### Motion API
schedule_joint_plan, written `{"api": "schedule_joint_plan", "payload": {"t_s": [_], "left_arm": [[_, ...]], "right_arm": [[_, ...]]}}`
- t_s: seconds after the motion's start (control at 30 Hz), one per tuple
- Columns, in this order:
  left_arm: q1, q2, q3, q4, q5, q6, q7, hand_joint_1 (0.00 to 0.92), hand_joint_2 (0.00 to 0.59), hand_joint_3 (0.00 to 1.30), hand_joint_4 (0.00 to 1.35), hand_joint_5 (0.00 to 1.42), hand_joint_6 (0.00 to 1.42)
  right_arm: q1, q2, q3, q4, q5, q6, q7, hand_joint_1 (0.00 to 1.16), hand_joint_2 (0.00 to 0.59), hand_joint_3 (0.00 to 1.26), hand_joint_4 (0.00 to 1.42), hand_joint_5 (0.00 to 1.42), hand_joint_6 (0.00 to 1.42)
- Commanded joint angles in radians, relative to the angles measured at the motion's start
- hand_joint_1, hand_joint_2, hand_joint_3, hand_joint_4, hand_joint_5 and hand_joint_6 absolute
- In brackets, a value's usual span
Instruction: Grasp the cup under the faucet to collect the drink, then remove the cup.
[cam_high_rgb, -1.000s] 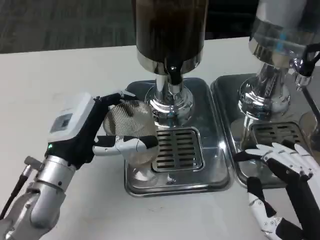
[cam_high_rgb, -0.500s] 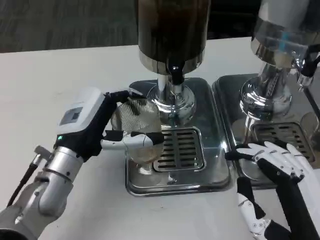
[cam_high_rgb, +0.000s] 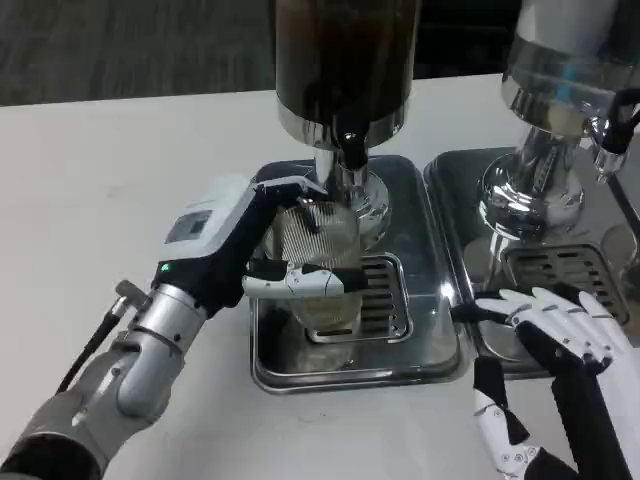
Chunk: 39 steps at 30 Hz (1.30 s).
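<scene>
My left hand (cam_high_rgb: 232, 250) grips a clear ribbed cup (cam_high_rgb: 318, 262) from its left side, thumb across the front. The cup stands over the slotted grate (cam_high_rgb: 378, 297) of the steel drip tray (cam_high_rgb: 345, 372), just below and slightly left of the black faucet (cam_high_rgb: 351, 148) of the dark drink dispenser (cam_high_rgb: 345, 60). The cup looks empty. My right hand (cam_high_rgb: 555, 365) hovers with fingers spread and nothing in it at the lower right, over the front of the neighbouring tray.
A second dispenser (cam_high_rgb: 560, 90) with a clear tank stands on its own drip tray (cam_high_rgb: 470, 250) to the right. The chrome pedestal (cam_high_rgb: 345, 195) of the dark dispenser rises right behind the cup. White table (cam_high_rgb: 110, 170) lies bare to the left.
My left hand has carried the cup rightward, from the tray's left side to over the grate under the faucet. The right hand has barely shifted.
</scene>
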Motion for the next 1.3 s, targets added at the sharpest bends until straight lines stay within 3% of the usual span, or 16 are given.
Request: {"api": "schedule_joint_plan", "payload": {"t_s": [0.03,0.33,0.7,0.87,0.93,0.97,1.07,1.3], "left_arm": [[-0.041,-0.013,-0.025,0.015,0.031,0.002,0.037,0.735,0.0,0.67,0.78,1.05,1.42],[-0.065,-0.021,-0.054,0.009,0.079,0.029,0.081,0.709,0.0,0.66,0.75,1.0,1.41],[-0.073,-0.01,-0.078,0.005,0.089,0.047,0.079,0.623,0.0,0.56,0.61,0.85,1.25],[-0.071,-0.007,-0.081,-0.002,0.089,0.04,0.076,0.465,0.009,0.51,0.53,0.82,1.17],[-0.07,-0.006,-0.082,-0.005,0.089,0.044,0.074,0.279,0.027,0.48,0.52,0.82,1.16],[-0.07,-0.006,-0.082,-0.007,0.089,0.046,0.07,0.23,0.027,0.47,0.52,0.82,1.17],[-0.069,-0.005,-0.083,-0.009,0.089,0.048,0.066,0.183,0.026,0.39,0.52,0.81,1.15],[-0.06,0.003,-0.075,-0.032,0.068,0.028,0.047,0.156,0.025,0.38,0.51,0.79,1.13]], "right_arm": [[0.028,0.012,0.015,-0.018,-0.009,0.01,-0.028,0.5,0.585,0.44,0.32,0.25,0.13],[0.044,0.018,0.03,-0.023,-0.014,0.019,-0.044,0.49,0.585,0.44,0.32,0.26,0.14],[0.055,0.022,0.043,-0.02,-0.01,0.022,-0.054,0.49,0.585,0.46,0.34,0.28,0.17],[0.055,0.021,0.047,-0.019,-0.008,0.024,-0.056,0.49,0.585,0.46,0.34,0.28,0.18],[0.056,0.021,0.049,-0.019,-0.008,0.023,-0.056,0.49,0.585,0.46,0.34,0.28,0.19],[0.056,0.021,0.05,-0.019,-0.007,0.024,-0.056,0.49,0.585,0.46,0.34,0.29,0.19],[0.055,0.022,0.053,-0.018,-0.009,0.024,-0.057,0.49,0.585,0.47,0.35,0.3,0.19],[0.055,0.022,0.055,-0.009,-0.008,0.023,-0.064,0.48,0.58,0.47,0.35,0.3,0.19]]}}
